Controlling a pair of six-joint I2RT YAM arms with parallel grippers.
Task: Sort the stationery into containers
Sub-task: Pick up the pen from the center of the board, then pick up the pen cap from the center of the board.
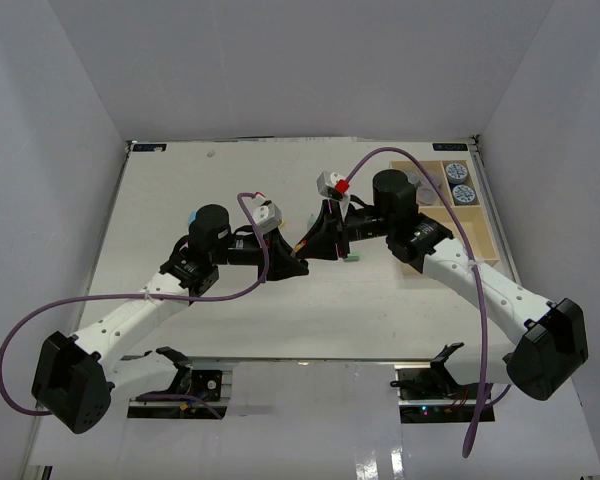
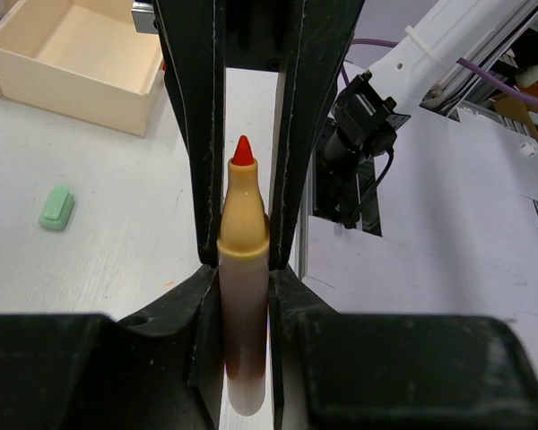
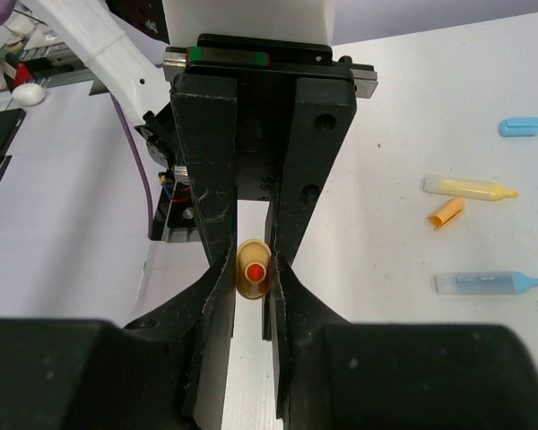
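An orange marker (image 2: 243, 224) with a red tip and pale barrel hangs above the table's middle, held between both grippers, which face each other. My left gripper (image 2: 244, 269) is shut on its barrel, tip pointing away. My right gripper (image 3: 253, 273) is shut on the marker's (image 3: 253, 270) orange neck, tip facing its camera. From above, the left gripper (image 1: 295, 258) and right gripper (image 1: 312, 242) meet nose to nose. The wooden tray (image 1: 477, 215) lies at the far right, with blue-and-white rolls (image 1: 458, 182) and grey rolls (image 1: 420, 186) in its compartments.
A green block (image 2: 56, 207) lies on the table near the tray's wall (image 2: 90, 94). The right wrist view shows a blue cap (image 3: 521, 126), a yellow marker (image 3: 466, 187), an orange cap (image 3: 446, 213) and a blue marker (image 3: 484, 282) loose on the table.
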